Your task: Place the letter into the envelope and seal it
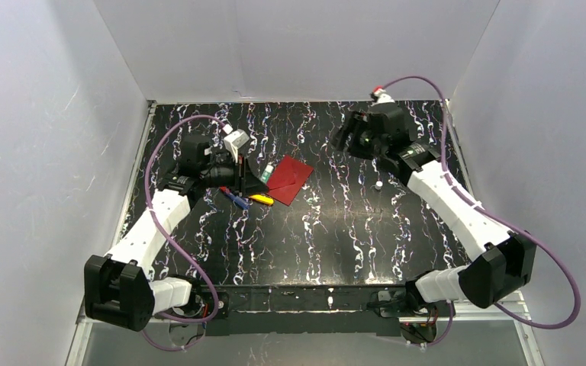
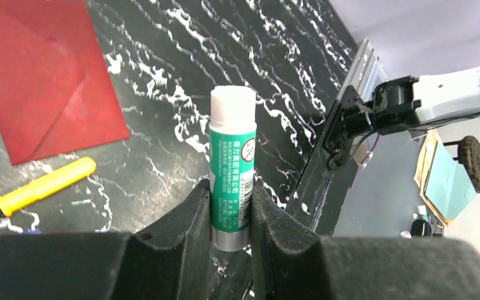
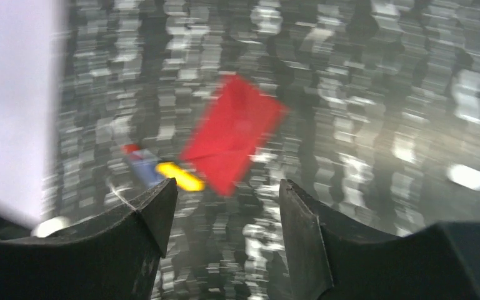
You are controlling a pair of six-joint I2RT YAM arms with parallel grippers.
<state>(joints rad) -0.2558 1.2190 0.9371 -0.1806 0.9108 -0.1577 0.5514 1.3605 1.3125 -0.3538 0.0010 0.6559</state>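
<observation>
Left gripper (image 2: 231,190) pinches a glue stick (image 2: 232,156) — right gripper (image 3: 226,187) spread wide.

Top view evenly lit and sharp; faint sheen mid worktop (image 1: 336,229). Left wrist view crisp, glue stick (image 2: 232,169) label print in focus, background right bright. Right wrist view heavily blurred; envelope (image 3: 234,134) smeared.

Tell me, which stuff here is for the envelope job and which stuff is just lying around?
For the job:
- envelope, red, lying flat
- glue stick, clamped in the left gripper, probably for sealing
- small white glue stick cap, off by itself
- letter: not in sight

Just lying about:
- yellow pen-like tool
- blue pen-like thing beside it
</observation>
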